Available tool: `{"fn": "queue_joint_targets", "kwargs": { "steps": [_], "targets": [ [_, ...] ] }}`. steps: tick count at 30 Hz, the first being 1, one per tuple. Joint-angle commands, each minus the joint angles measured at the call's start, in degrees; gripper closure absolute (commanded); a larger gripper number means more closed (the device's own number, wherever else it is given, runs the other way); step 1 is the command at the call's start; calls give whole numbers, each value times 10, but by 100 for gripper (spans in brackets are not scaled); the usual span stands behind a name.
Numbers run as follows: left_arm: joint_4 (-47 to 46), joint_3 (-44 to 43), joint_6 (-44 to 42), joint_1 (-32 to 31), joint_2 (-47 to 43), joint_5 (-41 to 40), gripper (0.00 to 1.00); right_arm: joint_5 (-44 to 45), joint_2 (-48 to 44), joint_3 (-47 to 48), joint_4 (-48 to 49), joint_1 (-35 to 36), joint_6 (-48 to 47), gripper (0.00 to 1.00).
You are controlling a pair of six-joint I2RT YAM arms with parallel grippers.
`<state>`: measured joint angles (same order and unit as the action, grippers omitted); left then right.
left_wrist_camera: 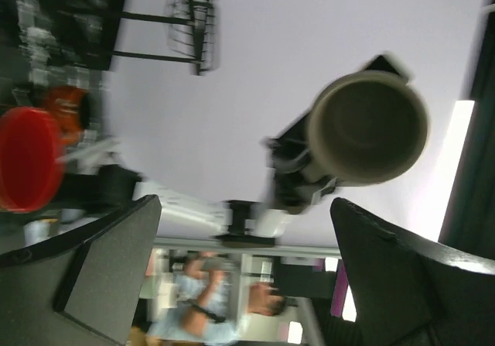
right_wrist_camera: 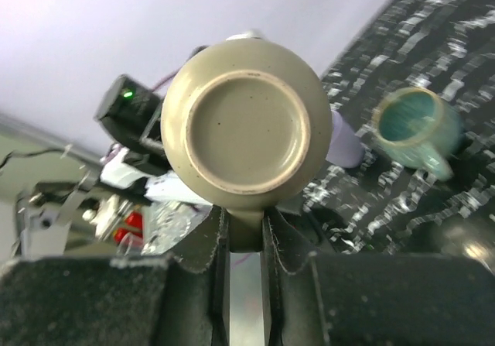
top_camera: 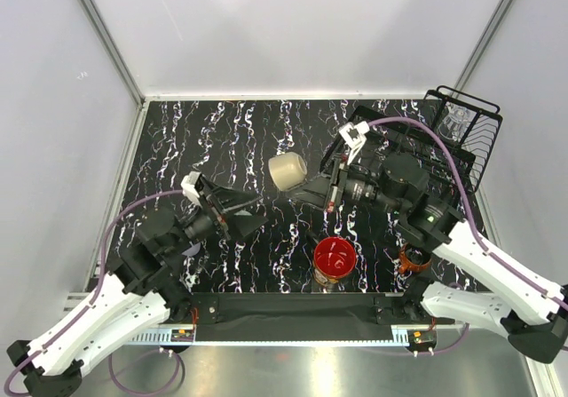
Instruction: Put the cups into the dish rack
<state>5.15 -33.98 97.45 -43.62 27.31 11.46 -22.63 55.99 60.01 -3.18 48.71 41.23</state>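
White walls [top_camera: 293, 24] box in a black counter [top_camera: 213, 139] streaked with white, and the action is right in the middle. The right hand [top_camera: 321, 188] is clamped shut on the handle of the beige mug [top_camera: 288, 171]. Its own wrist camera looks straight at the mug's round base, with the handle pinched between the two fingers [right_wrist_camera: 213, 261]. The mug is held on its side, off the counter, with its mouth facing the left hand [top_camera: 248, 215].

That left hand is spread wide with nothing between its jaws, just short of the mug and not touching it.

Far right, the black wire rack [top_camera: 461, 148] runs partly behind the right arm [top_camera: 479, 255], with a clear glass [top_camera: 454, 122] in its raised end. Near the front edge stands the dark mug with the red inside [top_camera: 335, 259]. The small orange mug [top_camera: 413, 259] is half covered by the right arm. The teal mug [right_wrist_camera: 418, 129] shows clearly only in the right wrist view, and how it sits is hard to tell. A lavender tumbler [right_wrist_camera: 344, 143] peeks out from behind the beige mug, mostly hidden. The left wrist view is badly blurred at its edges.
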Motion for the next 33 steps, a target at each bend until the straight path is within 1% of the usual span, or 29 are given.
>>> {"fn": "queue_joint_targets", "kwargs": {
  "steps": [1, 2, 3, 4, 5, 6, 7, 8, 9, 10, 11, 12, 13, 14, 15, 16, 17, 18, 19, 22, 23, 24, 27, 29, 30, 33],
  "targets": [
    [65, -25, -135, 5, -39, 10, 1, 100, -39, 40, -94, 3, -20, 100],
    [107, -63, -209, 5, -41, -12, 1, 115, -47, 52, -113, 2, -23, 100],
    [188, -86, -245, 5, -38, -24, 1, 149, -52, 62, -158, 3, -26, 100],
    [226, -127, -278, 5, -37, -39, 1, 172, -52, 86, -187, 3, -26, 100],
    [258, -143, -330, 5, -35, -59, 1, 222, -51, 102, -252, 2, -25, 100],
    [308, -154, -349, 5, -31, -68, 1, 260, -47, 119, -290, 3, -23, 100],
    [325, -166, -365, 5, -31, -74, 1, 295, -34, 156, -326, 2, -20, 100],
    [338, -169, -389, 5, -32, -83, 1, 361, -27, 176, -398, 2, -10, 100],
    [347, -168, -396, 5, -38, -82, 1, 390, -19, 194, -430, 2, -9, 100],
    [343, -160, -401, 5, -41, -77, 1, 416, 0, 231, -458, 2, -9, 100],
    [337, -153, -407, 5, -46, -61, 1, 474, 10, 249, -514, 4, -4, 100],
    [326, -148, -408, 5, -48, -52, 1, 501, 21, 268, -543, 2, -2, 100],
    [320, -137, -409, 5, -49, -43, 1, 526, 47, 308, -570, -1, 5, 100],
    [316, -131, -411, 5, -48, -27, 1, 563, 63, 331, -628, -7, 10, 100],
    [312, -126, -409, 5, -48, -22, 1, 573, 80, 354, -655, -17, 15, 100],
    [310, -116, -407, 5, -47, -19, 1, 573, 112, 394, -680, -60, 17, 100],
    [305, -111, -403, 5, -53, -13, 1, 552, 128, 410, -715, -88, 17, 100],
    [302, -107, -403, 5, -56, -9, 1, 535, 150, 421, -721, -119, 7, 100],
    [299, -100, -401, 5, -59, -7, 1, 523, 156, 430, -721, -161, -3, 100],
    [302, -91, -404, 5, -74, -4, 1, 522, 184, 445, -725, -204, -37, 100],
    [305, -90, -403, 5, -81, -3, 1, 528, 192, 448, -735, -236, -41, 100],
    [313, -88, -402, 5, -85, -4, 1, 530, 204, 450, -737, -251, -48, 100],
    [321, -80, -396, 5, -113, -7, 1, 518, 212, 442, -721, -330, -77, 100],
    [326, -68, -394, 5, -139, -11, 1, 498, 214, 436, -701, -359, -93, 100],
    [329, -65, -394, 5, -146, -12, 1, 492, 214, 435, -698, -384, -97, 100],
    [345, -53, -395, 5, -162, -14, 1, 472, 229, 438, -691, -422, -109, 100]
  ]
}}
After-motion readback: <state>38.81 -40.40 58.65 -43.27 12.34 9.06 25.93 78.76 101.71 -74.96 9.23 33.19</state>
